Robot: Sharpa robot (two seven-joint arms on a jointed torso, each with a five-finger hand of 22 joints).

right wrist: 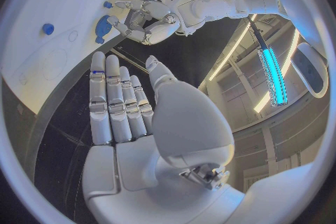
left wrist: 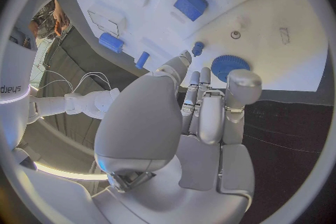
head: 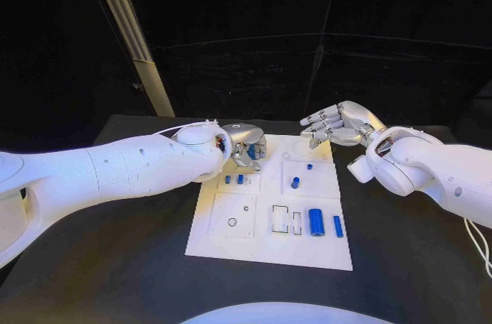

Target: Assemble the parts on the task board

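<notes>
Head view: the left hand (head: 242,145) is hovering over the far left corner of the task board (head: 269,249), its fingers curled downward; whether it is grasping anything cannot be told from here. The right hand (head: 336,125) is hanging just off the board's far right corner, released, fingers loosely apart and holding nothing. On the board a blue cylinder (head: 317,222) and a thin blue bar (head: 338,227) are lying side by side near the front right, and two small blue pegs (head: 295,182) are sitting in the middle.

Left wrist view: the left hand's fingers (left wrist: 210,106) are reaching down toward a blue gear (left wrist: 230,66), a part the arm is hiding in the head view. Contact is not clear, so its state cannot be told.

Right wrist view: the right hand's fingers (right wrist: 115,98) are lying straight and empty above the black surface (right wrist: 63,134). The left hand is showing here from the side, poised over the gear.

The risk is that the fingertips are closing off-centre, tilting or sliding the flat gear instead of lifting it.
</notes>
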